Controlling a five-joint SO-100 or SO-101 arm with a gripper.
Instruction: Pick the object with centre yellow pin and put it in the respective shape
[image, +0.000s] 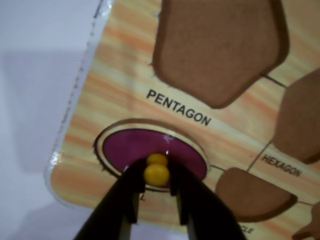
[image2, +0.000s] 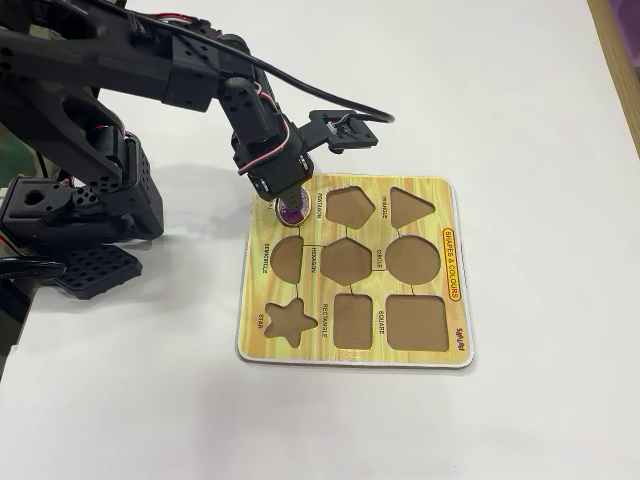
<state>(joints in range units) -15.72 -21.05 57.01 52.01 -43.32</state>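
Already most of the job looks done. The white table (image2: 520, 90) carries the yellow shape board (image2: 452, 345), and the black arm (image2: 150, 60) reaches over the board's corner at about 10 o'clock in the fixed view.

Board: nine cutouts. Eight show bare brown floors, among them the pentagon cutout (image: 220, 47) and the hexagon cutout (image: 300, 117) in the wrist view. None of these concern the task.

Oval cutout (image: 102, 142): sits at 7 o'clock of the pentagon cutout in the wrist view, near the board's corner. It is filled by the purple piece (image: 137, 147). The piece's pale rim follows the dark outline of the recess along the upper and left edges, with no obvious lift or overhang there. The lower edge is hidden behind the fingers, so full seating cannot be confirmed. In the fixed view only a sliver of purple (image2: 291, 212) shows under the gripper head.

Gripper (image: 157, 186): enters the wrist view from 6 o'clock. Its two dark fingers (image: 125, 195) stand close on either side of the yellow knob (image: 156, 173) at the piece's centre, and they look clamped on it. No clear gap shows between finger and knob on either side.

Judgement: pick and carry are finished; the piece lies in its matching recess, as far as can be seen. Left to do: let go of the knob, lift clear, and check that the piece sits flat.
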